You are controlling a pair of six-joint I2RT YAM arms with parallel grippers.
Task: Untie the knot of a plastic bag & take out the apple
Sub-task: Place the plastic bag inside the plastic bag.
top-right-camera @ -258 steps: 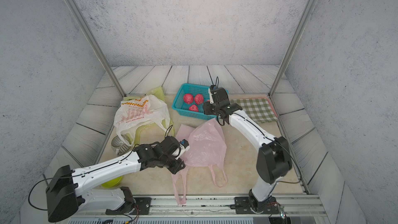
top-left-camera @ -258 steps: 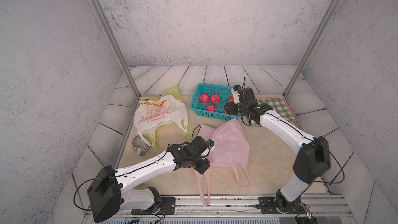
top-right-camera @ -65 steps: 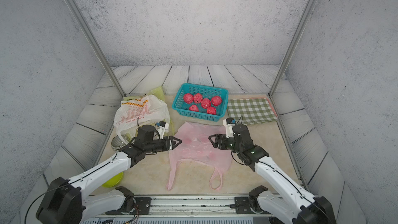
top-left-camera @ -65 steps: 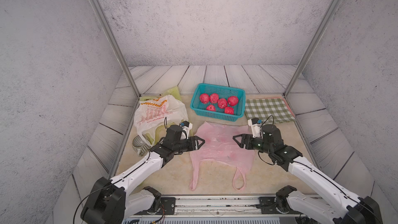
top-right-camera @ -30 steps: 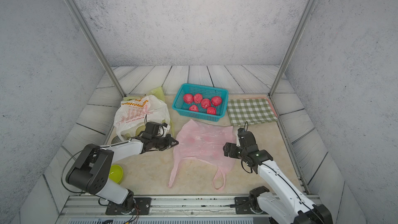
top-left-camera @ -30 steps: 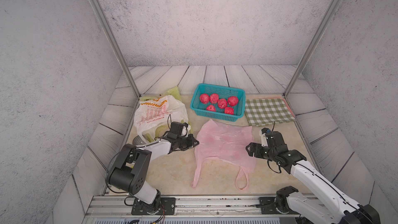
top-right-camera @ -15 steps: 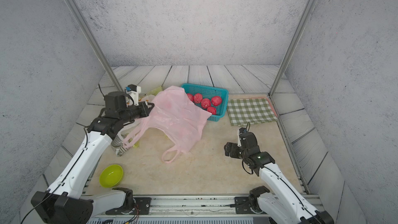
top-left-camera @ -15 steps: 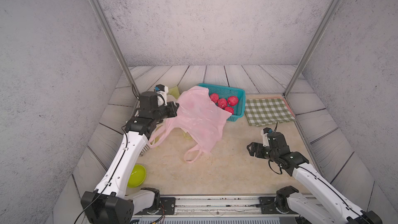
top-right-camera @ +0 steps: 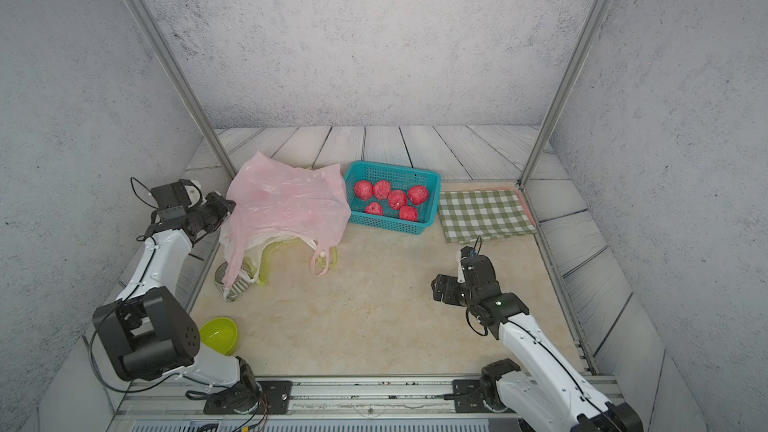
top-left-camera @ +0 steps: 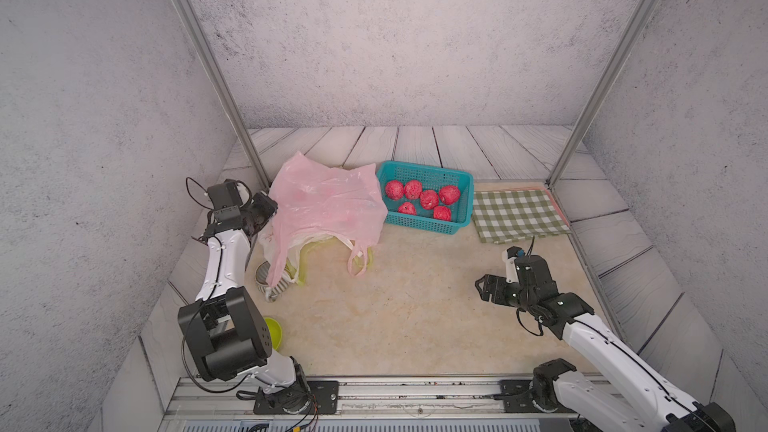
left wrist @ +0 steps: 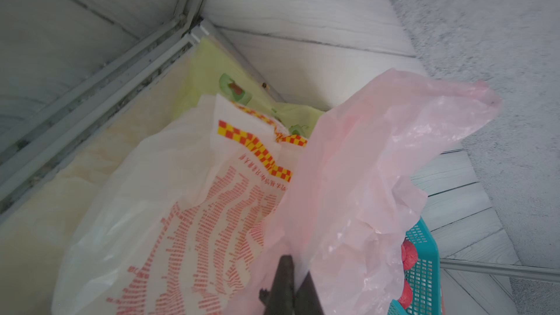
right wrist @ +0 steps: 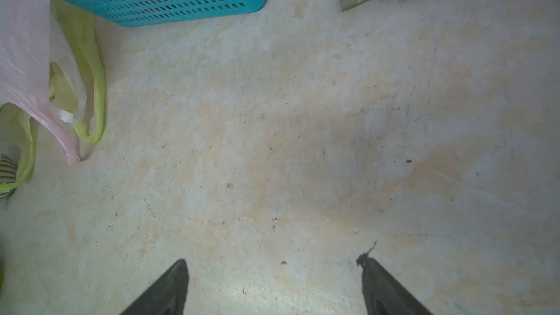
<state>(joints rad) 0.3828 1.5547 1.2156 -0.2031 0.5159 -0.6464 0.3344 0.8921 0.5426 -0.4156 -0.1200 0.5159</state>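
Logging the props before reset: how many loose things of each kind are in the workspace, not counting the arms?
red apples: 6
Plastic bags: 3 (pink bag, white printed bag, yellow-green bag)
teal basket: 1
green checked cloth: 1
lime bowl: 1
striped container: 1
Total: 13

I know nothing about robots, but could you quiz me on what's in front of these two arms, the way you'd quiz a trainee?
1. True or false: the right gripper is shut on the pink plastic bag.
2. How many red apples lie in the teal basket?
3. Fill in: the basket stands between the bag and a green-checked ____.

Key
1. False: its jaws stand open over the bare table, and the left gripper pinches the bag.
2. Six.
3. cloth
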